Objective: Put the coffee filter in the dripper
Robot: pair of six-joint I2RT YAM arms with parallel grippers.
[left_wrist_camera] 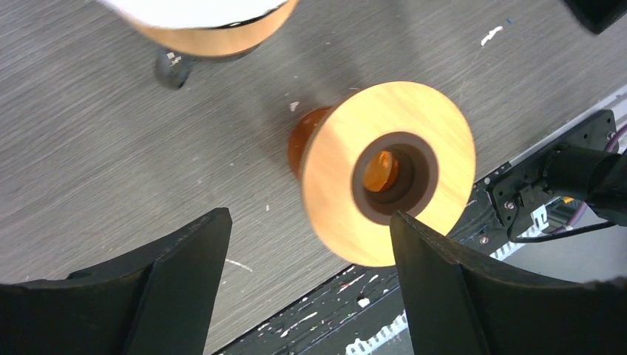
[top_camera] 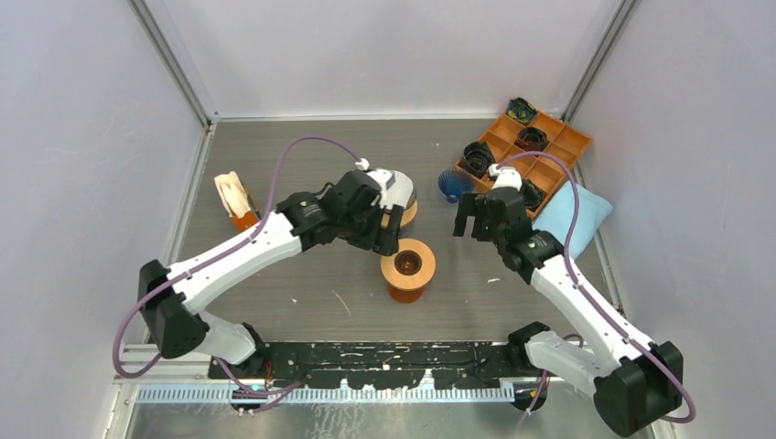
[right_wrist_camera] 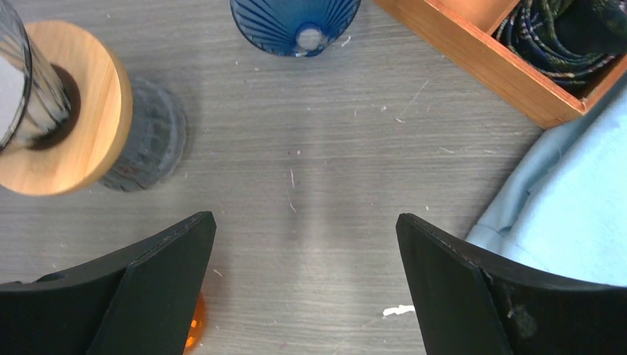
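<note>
Counting first: two arms, two claws, three drippers, one white coffee filter [top_camera: 393, 182], one orange tray [top_camera: 560, 139], one blue cloth [top_camera: 576, 216].

1. Drippers. The clear dripper [right_wrist_camera: 95, 103] with a wooden collar stands at table centre. An orange dripper [left_wrist_camera: 347, 170], also wood-collared, stands nearer my bases. A blue dripper [right_wrist_camera: 294, 22] stands just beside the tray.
2. Task item. The coffee filter sits in the clear dripper. Its mouth faces up and its long axis is vertical; my left wrist hides part of its rim, so it only appears fully seated.
3. Left arm. It reaches forward and rightward from its base, wrist pitched down. My left claw [left_wrist_camera: 309, 222] hangs above the orange dripper, just on the near side of the clear one, fingers spread wide with nothing between them.
4. Right arm. It reaches forward and leftward, wrist also pitched down. My right claw [right_wrist_camera: 304, 218] hangs over bare table between the clear dripper and the cloth, fingers at full spread, gripping nothing.
5. Other items. Four dark coiled objects show in the tray's compartments. A stack of spare filters [top_camera: 232, 192] stands on an orange holder at far left.
</note>
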